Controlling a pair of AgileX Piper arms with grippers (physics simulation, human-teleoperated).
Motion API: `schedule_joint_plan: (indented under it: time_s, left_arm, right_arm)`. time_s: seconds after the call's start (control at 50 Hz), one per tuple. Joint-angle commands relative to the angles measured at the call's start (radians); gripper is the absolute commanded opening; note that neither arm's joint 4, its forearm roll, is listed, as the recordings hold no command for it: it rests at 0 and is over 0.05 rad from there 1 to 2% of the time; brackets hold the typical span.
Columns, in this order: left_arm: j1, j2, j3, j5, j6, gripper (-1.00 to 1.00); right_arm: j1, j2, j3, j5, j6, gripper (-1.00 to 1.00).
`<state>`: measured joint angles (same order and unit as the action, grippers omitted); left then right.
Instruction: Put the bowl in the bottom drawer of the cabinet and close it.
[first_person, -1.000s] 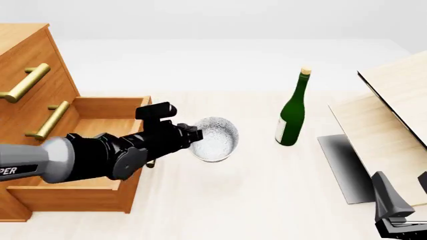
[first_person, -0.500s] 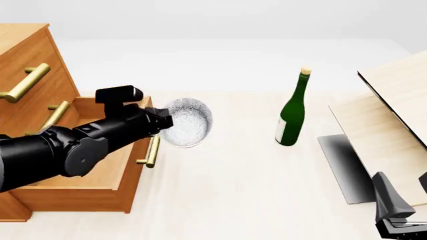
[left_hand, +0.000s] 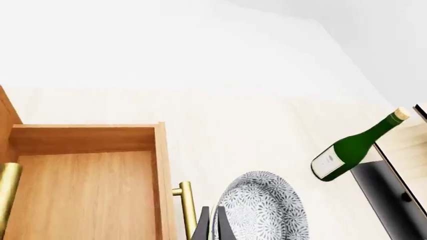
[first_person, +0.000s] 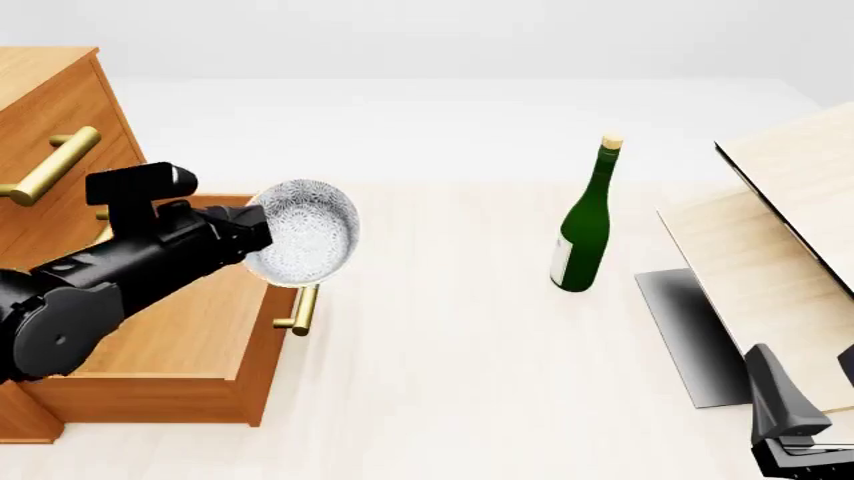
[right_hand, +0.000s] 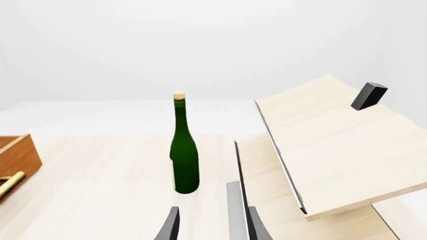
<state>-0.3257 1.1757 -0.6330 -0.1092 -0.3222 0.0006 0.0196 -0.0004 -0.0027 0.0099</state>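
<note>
The bowl (first_person: 303, 232) hangs in the air, tipped on its side, over the front edge of the bottom drawer (first_person: 200, 330), just above that drawer's brass handle (first_person: 303, 310). The left gripper (first_person: 254, 240) has its fingers (left_hand: 203, 229) clamped on the bowl's rim; in the left wrist view the speckled bowl (left_hand: 261, 210) sits right beside the drawer's front wall. The drawer stands pulled out from the cabinet (first_person: 54, 130), its plain wood floor bare, below the 2 shut drawers with like brass handles (first_person: 51, 165). Out from the cabinet across the desk (first_person: 454, 380), a green bottle (first_person: 585, 225) stands upright, well apart from the bowl. Beyond it, pale wooden boards (first_person: 787, 230) lean at the desk's far side. The right gripper (right_hand: 212, 225) rests low near those boards, fingers parted and holding nothing.
</note>
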Motion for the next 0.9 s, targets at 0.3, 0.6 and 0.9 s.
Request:
schedule_joint_plan:
  time_s: [0.3, 0.6, 0.9]
  left_arm:
    - [0.221, -0.145, 0.073, 0.042, -0.025, -1.00]
    - [0.337, -0.128, 0.105, 0.012, -0.062, -1.00]
    - [0.448, -0.071, 0.096, -0.034, -0.106, -1.00]
  right_arm:
    - [-0.002, -0.004, 0.000, -0.001, -0.003, 1.00]
    - [-0.002, -0.003, 0.000, -0.002, -0.003, 1.00]
    - [-0.002, -0.005, 0.000, 0.001, -0.003, 1.00]
